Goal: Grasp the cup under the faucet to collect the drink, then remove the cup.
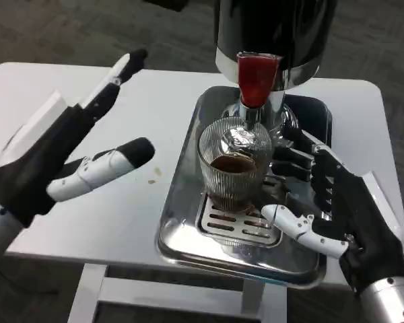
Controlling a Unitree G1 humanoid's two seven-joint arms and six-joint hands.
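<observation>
above cup (233,165): blocked by faucet (254,84) and dark dispenser body (273,33) | cup's left: open white table (121,222) past tray rim (178,176), left hand (60,158) well apart with fingers spread | cup's right: crowded by right hand (333,208), fingers just beside the glass | front: drip grate (236,225) bare

White surface (47,87) over dark floor (67,30).
Rounded corners, pale legs (94,296) beneath, small brown stain (152,180); mottled grey carpet all around.
</observation>
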